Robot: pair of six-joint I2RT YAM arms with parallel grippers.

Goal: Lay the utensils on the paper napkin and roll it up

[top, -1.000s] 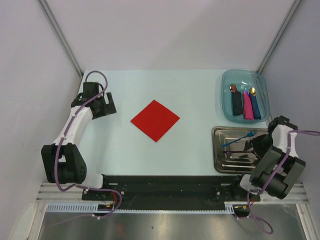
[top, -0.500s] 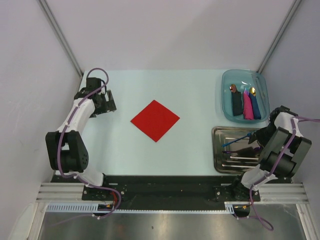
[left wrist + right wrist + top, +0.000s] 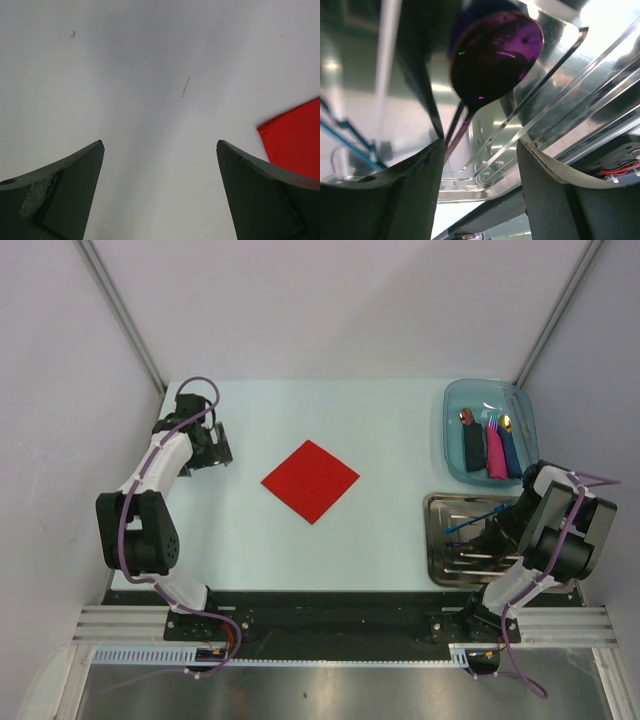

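Jaws of the left gripper [image 3: 222, 448] stand apart in the top view, over bare table [image 3: 400, 420]; the red paper napkin [image 3: 310, 480] lies flat out ahead of them, well apart; the right gripper [image 3: 492, 530] hangs low in the metal tray [image 3: 428, 540], its jaws too small here to read; the blue utensil [image 3: 478, 518] lies in the tray just beside them; a blue bin [image 3: 450, 430] with rolled napkins sits off to their far side.

From the left wrist, the jaws are spread wide with only table surface between them; one corner of the napkin shows just outside one finger [image 3: 260, 190].

From the right wrist, the jaws are parted and clamp nothing; the purple spoon [image 3: 495, 55] has its bowl ahead of the fingertips, its thin handle running back into the gap, close along one finger [image 3: 415, 190]; contact there I cannot tell; the blue utensil lies outside that same finger.
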